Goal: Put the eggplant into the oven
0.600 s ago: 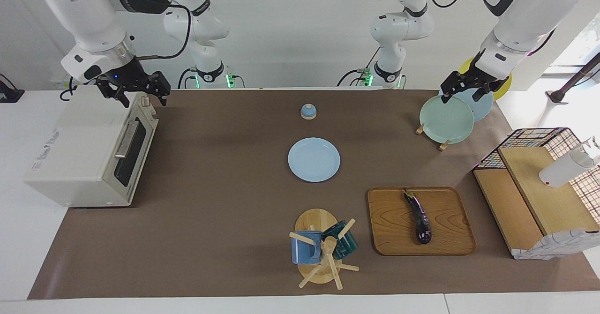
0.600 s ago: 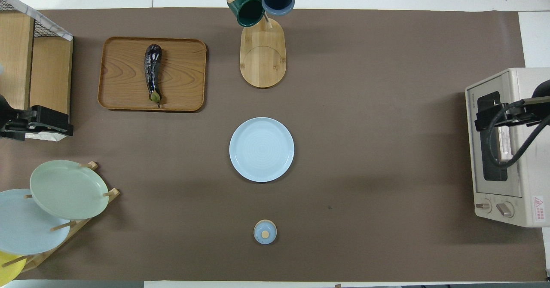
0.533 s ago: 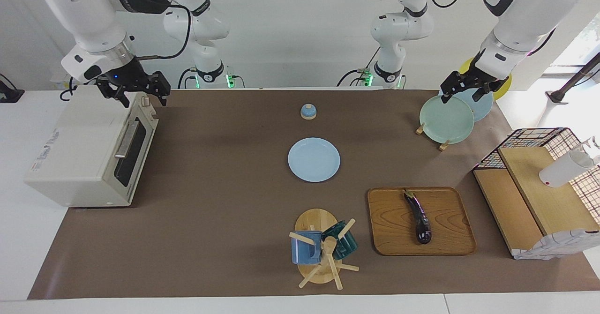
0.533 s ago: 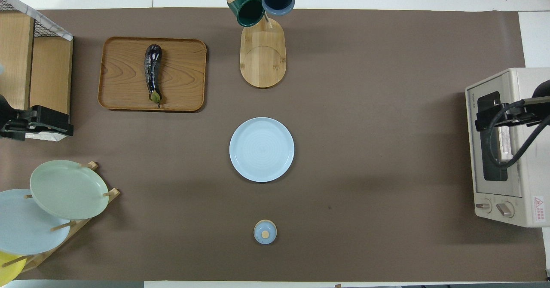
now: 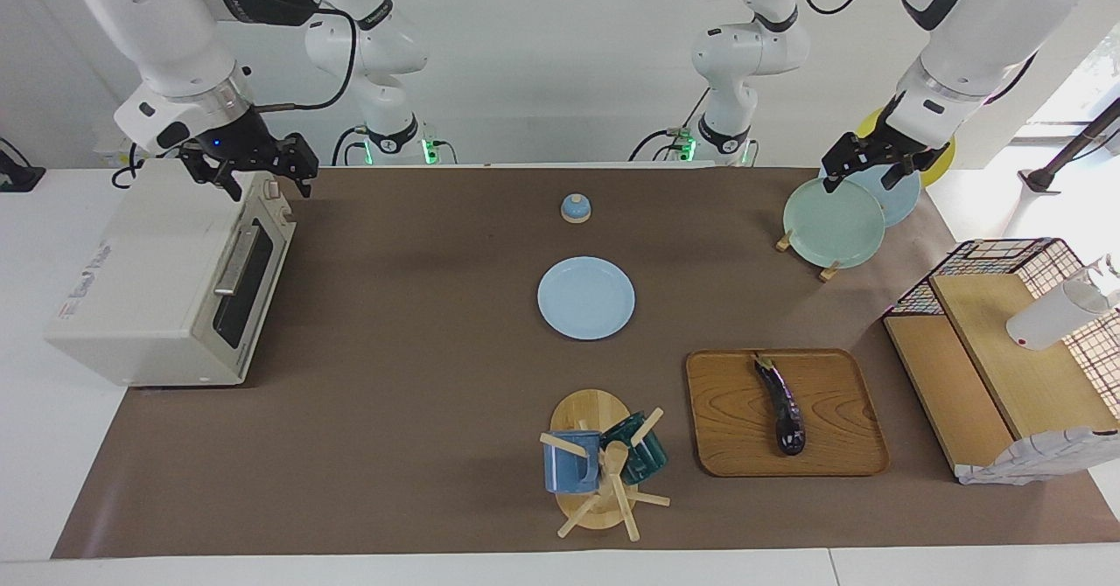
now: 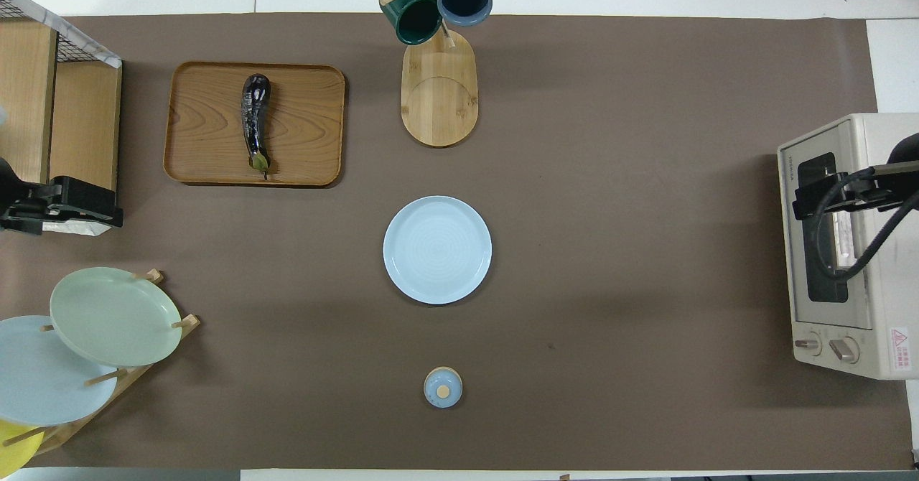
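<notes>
Right gripper (image 5: 260, 175) up over the toaster oven (image 5: 166, 280), fingers spread, empty; oven door shut. Left gripper (image 5: 868, 166) over the plate rack (image 5: 803, 240), fingers spread, empty. Eggplant (image 5: 781, 404) on the wooden tray (image 5: 726, 411), toward the left arm's end. Likely light, firm, glossy-slick; grip mid-body, across its width.

My tabletop (image 6: 646, 179) wears matt brown paper; the tray (image 6: 301, 129) is grained wood, the eggplant (image 6: 255, 118) glossy, the oven (image 5: 149, 262) smooth.
</notes>
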`<state>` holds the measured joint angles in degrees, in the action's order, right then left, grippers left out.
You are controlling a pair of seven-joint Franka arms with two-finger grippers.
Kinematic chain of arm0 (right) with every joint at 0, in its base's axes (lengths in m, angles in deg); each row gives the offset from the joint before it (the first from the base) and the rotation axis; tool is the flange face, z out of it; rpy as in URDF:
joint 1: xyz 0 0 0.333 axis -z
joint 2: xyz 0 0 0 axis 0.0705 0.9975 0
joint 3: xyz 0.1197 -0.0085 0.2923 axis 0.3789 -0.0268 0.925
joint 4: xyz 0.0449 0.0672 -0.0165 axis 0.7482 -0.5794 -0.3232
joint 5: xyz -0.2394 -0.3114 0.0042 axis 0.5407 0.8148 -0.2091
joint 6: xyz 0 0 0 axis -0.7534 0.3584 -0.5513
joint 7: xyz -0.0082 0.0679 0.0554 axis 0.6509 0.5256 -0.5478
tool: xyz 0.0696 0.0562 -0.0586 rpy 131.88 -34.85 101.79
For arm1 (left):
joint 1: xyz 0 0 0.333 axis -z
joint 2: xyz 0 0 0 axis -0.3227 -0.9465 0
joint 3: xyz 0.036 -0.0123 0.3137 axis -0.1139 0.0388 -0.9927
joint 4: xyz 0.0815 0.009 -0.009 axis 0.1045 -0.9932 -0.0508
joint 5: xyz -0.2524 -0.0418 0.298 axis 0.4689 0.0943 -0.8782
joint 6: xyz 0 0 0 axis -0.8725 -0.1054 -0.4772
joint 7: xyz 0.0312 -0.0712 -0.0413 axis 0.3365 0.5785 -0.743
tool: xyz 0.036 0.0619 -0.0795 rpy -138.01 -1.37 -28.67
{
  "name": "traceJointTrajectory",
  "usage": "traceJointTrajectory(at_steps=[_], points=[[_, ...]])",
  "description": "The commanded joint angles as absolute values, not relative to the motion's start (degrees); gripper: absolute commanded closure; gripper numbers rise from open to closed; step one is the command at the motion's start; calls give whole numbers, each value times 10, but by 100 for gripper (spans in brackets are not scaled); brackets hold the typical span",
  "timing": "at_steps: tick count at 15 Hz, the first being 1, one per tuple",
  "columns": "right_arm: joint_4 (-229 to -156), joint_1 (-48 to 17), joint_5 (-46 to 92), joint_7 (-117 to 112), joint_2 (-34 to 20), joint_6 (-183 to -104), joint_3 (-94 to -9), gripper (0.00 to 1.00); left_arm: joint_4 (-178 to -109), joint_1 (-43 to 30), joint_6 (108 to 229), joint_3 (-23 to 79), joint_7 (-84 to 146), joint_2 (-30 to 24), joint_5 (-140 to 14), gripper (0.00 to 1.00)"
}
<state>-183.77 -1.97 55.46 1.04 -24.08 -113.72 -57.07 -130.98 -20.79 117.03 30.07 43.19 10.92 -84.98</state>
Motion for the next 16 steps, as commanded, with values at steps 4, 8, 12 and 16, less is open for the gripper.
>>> traceJointTrajectory(at_steps=[4, 8, 12, 16], points=[[-1908, 13, 563, -108, -274, -1181, -568, 100, -1321, -208, 1216, 305, 427, 115, -859, 0], [-2003, 16, 641, -22, -307, -1273, -570, 100, -1315, -200, 1262, 305, 427, 62, -854, 0], [-2045, 25, 699, 52, -296, -1324, -571, 100, -1282, -187, 1335, 306, 426, -49, -837, 0], [-2054, 37, 729, 68, -274, -1350, -571, 100, -1259, -184, 1416, 306, 426, -147, -844, 0]])
